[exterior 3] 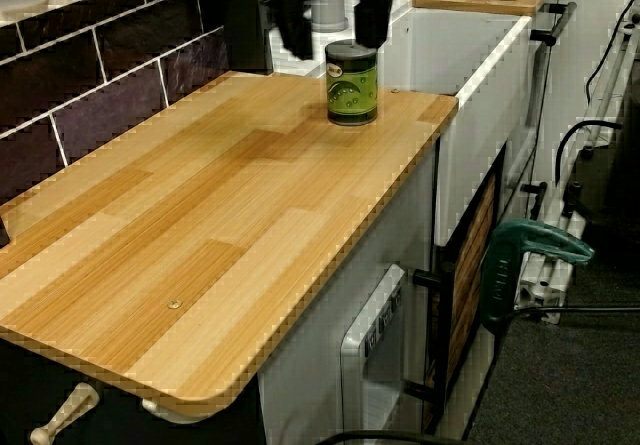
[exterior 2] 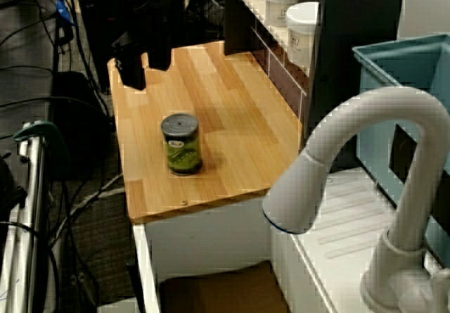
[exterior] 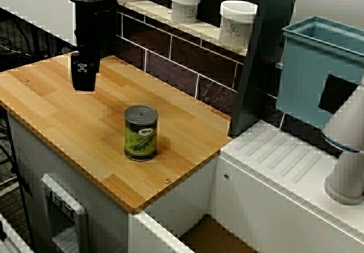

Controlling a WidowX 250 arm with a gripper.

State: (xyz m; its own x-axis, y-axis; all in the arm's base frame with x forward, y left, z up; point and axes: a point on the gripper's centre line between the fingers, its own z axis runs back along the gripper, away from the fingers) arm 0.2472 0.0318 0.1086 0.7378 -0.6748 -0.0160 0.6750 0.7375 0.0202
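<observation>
A can with a green label and a metal lid (exterior: 140, 133) stands upright on the wooden counter (exterior: 57, 111), towards its sink end. In the view facing the tiled wall, my black gripper (exterior: 84, 75) hangs over the counter's far-left part, well away from the can. The view over the faucet shows the gripper (exterior 2: 145, 68) open, its two fingers apart and empty, behind the can (exterior 2: 181, 144). The view along the counter has both fingers (exterior 3: 295, 20) at the top, with the can (exterior 3: 351, 82) beyond them.
White jars (exterior: 185, 5) (exterior: 236, 24) sit on the ledge above the dark tiled wall. A blue bin (exterior: 318, 71) and a white faucet (exterior 2: 351, 158) stand by the ribbed drainboard (exterior: 284, 162) past the counter's end. A green clamp (exterior 3: 525, 260) is fixed to a metal stand beside the counter.
</observation>
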